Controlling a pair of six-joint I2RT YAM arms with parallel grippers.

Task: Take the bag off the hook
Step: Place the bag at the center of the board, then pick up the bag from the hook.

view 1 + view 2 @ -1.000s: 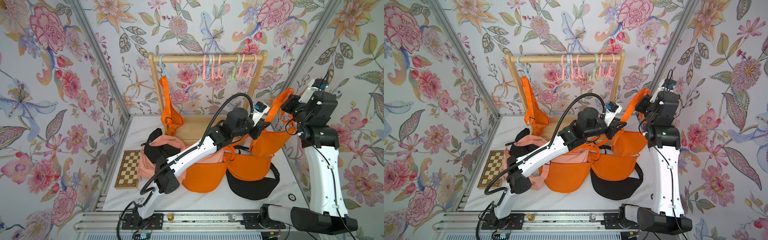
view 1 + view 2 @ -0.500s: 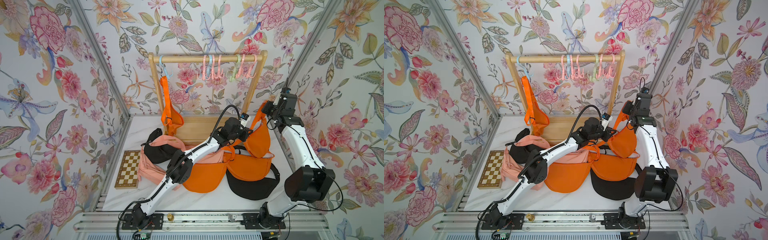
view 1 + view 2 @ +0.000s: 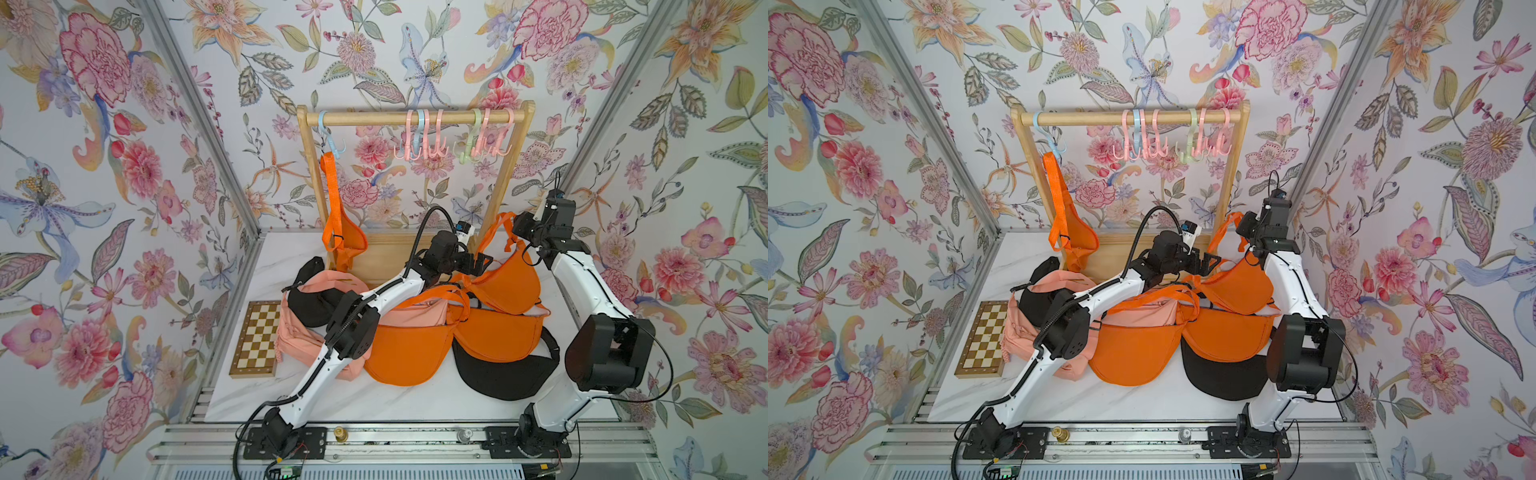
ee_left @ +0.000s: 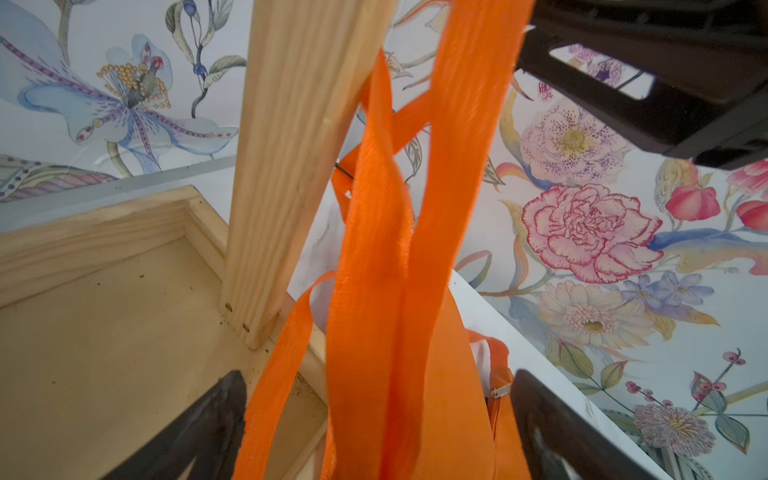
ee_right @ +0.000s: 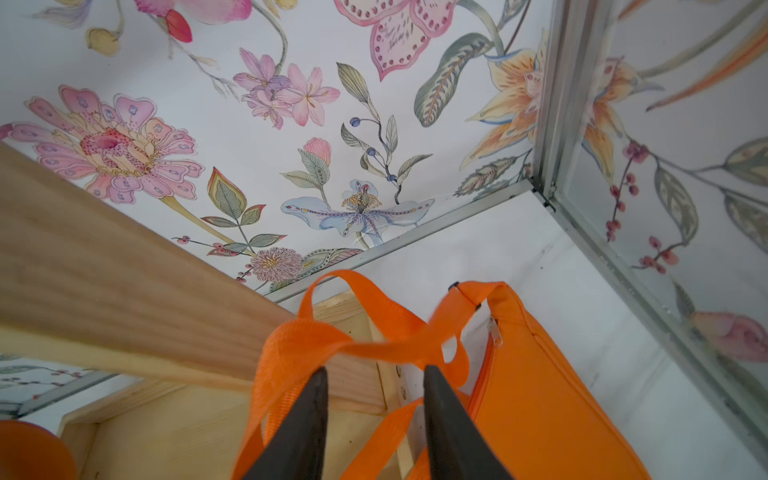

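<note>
An orange bag [image 3: 345, 241] [image 3: 1075, 241] hangs by its strap from the blue hook [image 3: 332, 141] [image 3: 1054, 143] at the rack's left end. A second orange bag [image 3: 507, 282] [image 3: 1237, 286] lies by the rack's right post [image 4: 299, 166], leaning on the pile. My left gripper [image 3: 482, 262] [image 4: 374, 419] is open wide beside it; the bag's loose strap [image 4: 374, 291] hangs between the fingers [image 4: 208, 428] without being pinched. My right gripper [image 3: 519, 226] [image 5: 374, 374] hovers over the strap's top loop [image 5: 316, 336], jaws apart, with the strap draped past the fingertips [image 5: 299, 432].
Orange, pink and black bags are piled on the white table [image 3: 374, 399]. A chessboard [image 3: 257, 338] lies at the left. Several bare pink, blue and green hooks [image 3: 453, 141] hang on the wooden rail [image 3: 374, 117]. The right wall [image 5: 665, 208] and the corner frame are close to my right arm.
Both grippers have opened and let go of the orange strap. The bag by the right post has dropped lower onto the pile, and its strap has gone slack.
</note>
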